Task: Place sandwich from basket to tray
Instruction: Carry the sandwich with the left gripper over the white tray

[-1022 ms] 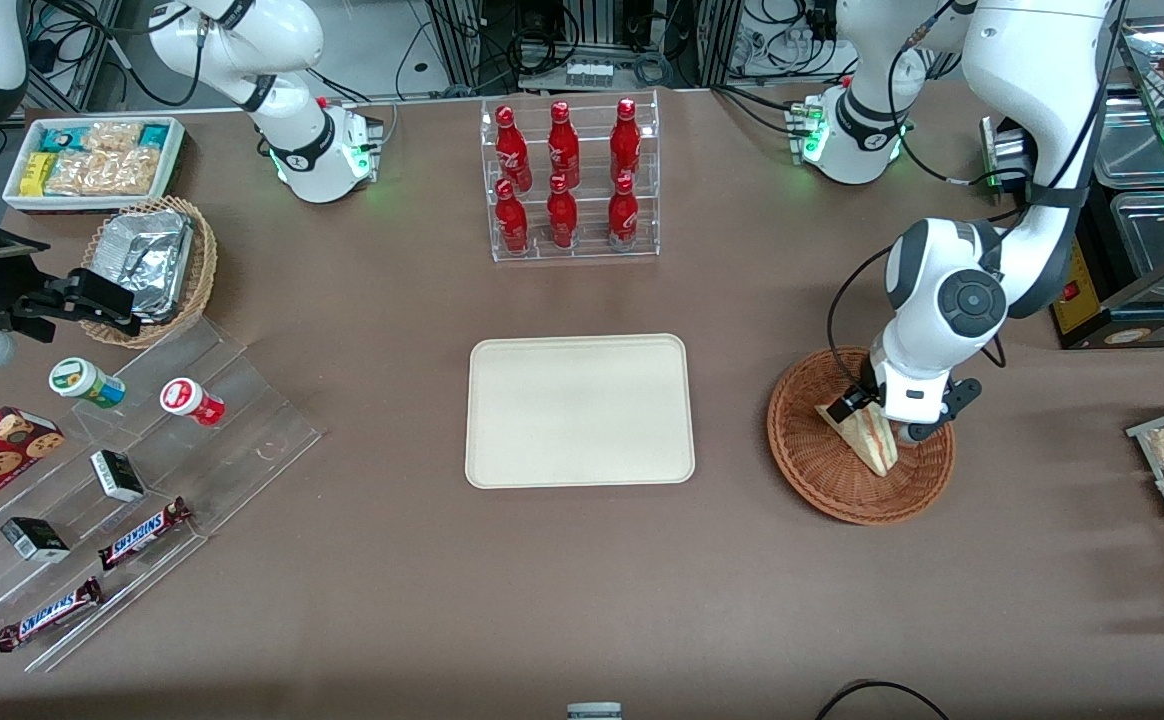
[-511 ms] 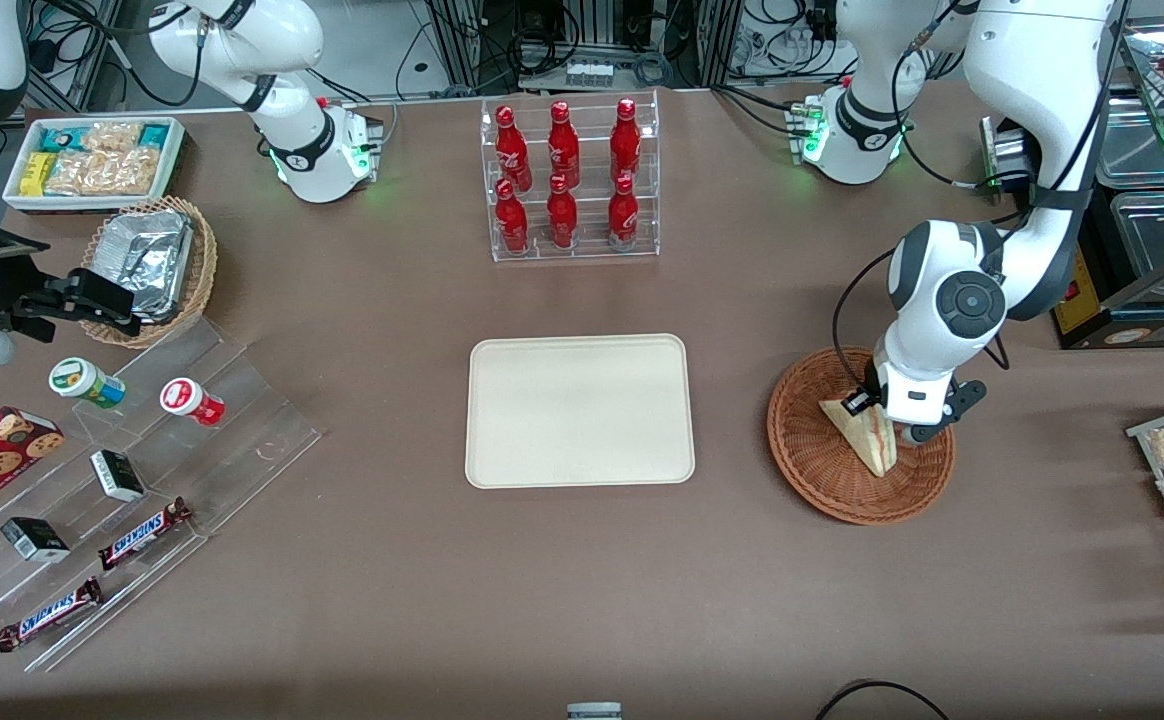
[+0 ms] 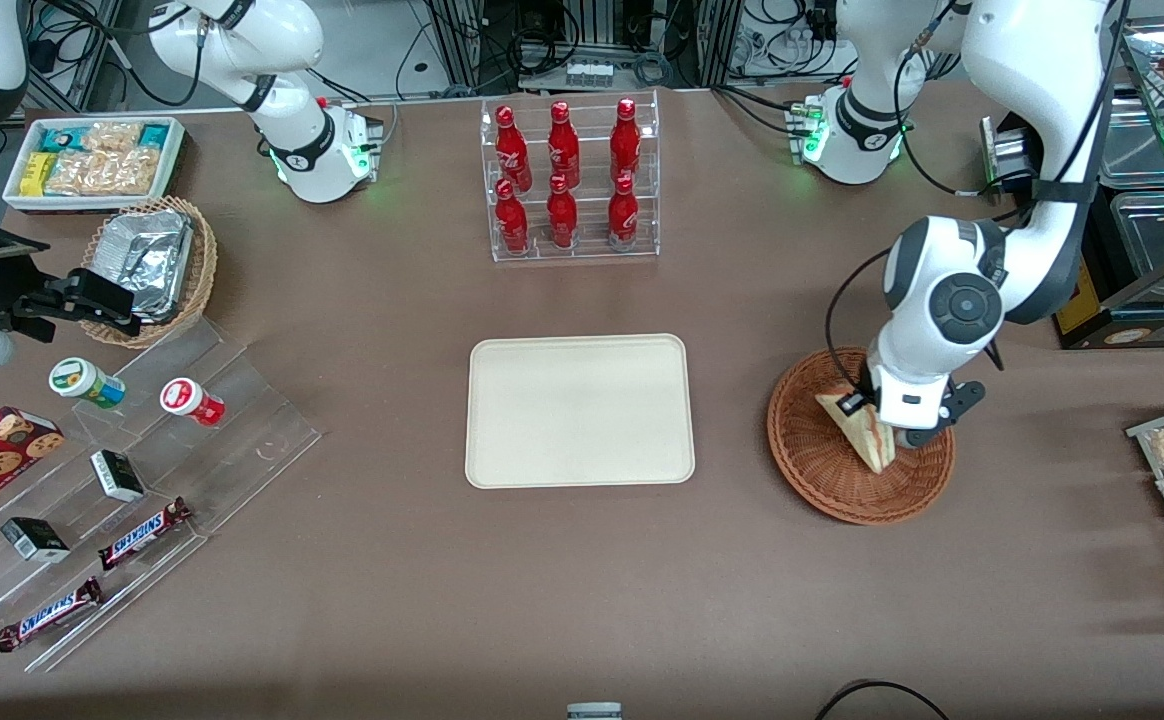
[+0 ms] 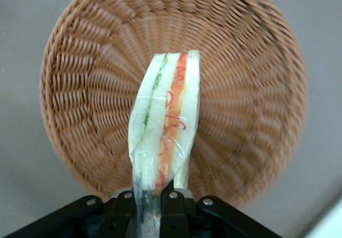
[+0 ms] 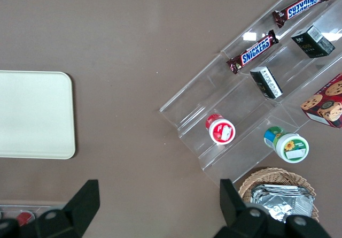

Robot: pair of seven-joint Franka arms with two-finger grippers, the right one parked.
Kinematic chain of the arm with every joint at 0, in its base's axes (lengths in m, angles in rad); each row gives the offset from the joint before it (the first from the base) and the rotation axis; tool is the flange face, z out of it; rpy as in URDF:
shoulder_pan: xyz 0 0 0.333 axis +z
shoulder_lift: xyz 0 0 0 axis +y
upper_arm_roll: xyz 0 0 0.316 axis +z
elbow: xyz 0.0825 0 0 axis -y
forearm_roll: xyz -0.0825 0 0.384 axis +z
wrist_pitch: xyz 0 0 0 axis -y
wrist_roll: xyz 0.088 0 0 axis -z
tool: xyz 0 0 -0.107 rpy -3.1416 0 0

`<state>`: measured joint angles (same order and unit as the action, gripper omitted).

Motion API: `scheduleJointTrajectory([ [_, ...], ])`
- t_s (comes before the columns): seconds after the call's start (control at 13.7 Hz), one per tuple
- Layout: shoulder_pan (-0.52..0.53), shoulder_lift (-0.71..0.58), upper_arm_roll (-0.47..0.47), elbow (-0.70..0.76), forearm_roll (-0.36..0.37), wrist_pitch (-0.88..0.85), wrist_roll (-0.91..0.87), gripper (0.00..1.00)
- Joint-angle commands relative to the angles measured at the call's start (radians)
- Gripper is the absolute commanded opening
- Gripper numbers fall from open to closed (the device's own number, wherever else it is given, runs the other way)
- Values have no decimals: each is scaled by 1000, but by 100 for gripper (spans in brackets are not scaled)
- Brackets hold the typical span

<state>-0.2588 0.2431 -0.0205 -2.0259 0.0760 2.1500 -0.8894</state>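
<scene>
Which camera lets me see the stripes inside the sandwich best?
The left wrist view: the sandwich, pinched in the gripper above the basket, shows its green and red layers close up. The front view shows only a small wedge. The right wrist view misses it.

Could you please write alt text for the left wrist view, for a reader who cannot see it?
The gripper is shut on a wrapped sandwich, its edge showing green and orange-red filling. Below it sits a round woven basket with nothing else in it, on a plain table.
</scene>
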Motion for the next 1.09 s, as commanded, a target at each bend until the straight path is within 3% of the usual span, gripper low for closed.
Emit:
scheduleJointTrajectory([
  [0.0,-118,-8,8,165,21,-220,-54,0],
  [0.36,-276,44,8,302,16,-259,-63,0],
  [0.58,-348,155,7,403,7,-245,-63,0],
  [1.02,-459,314,5,464,1,-47,-83,0],
])
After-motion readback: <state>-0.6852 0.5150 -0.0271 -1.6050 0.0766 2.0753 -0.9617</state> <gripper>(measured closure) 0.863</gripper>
